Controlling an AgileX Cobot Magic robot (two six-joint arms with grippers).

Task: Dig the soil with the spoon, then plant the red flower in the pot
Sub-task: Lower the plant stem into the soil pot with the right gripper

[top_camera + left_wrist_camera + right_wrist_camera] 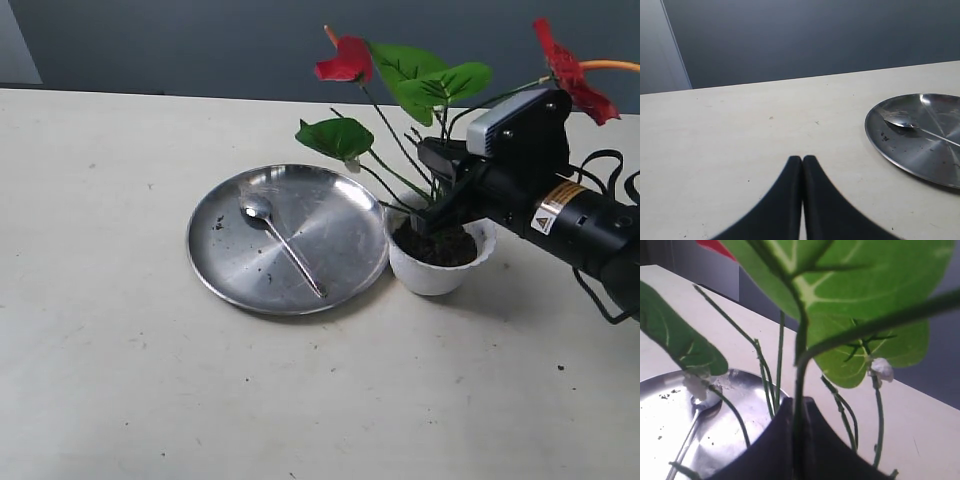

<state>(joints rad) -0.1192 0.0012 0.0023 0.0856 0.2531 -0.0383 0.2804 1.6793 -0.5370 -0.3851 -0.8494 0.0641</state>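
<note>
Right gripper (432, 215) clamps the red flower (400, 110) stems over the soil (440, 243) in the pot (440, 268), centre-right. Left gripper (802, 159) closed, empty; spoon (280, 240) on plate (225, 270). Risk: shallow stems topple on release, or pot tips on the desk (150, 390)

You see red flower (346, 62) with green leaves (440, 82), white pot (436, 272), dark soil (446, 247), shiny silver spoon (280, 243), steel plate (345, 235), black gripper (440, 190)

From my exterior view, the right tool (432, 205) covers the base of the red flower (400, 80), so I can't see where the stems meet the soil (445, 245). The right arm runs off the frame's edge. On my left wrist view the plate (920, 150) is cut off. My right wrist view is crowded with blurred leaves.
</note>
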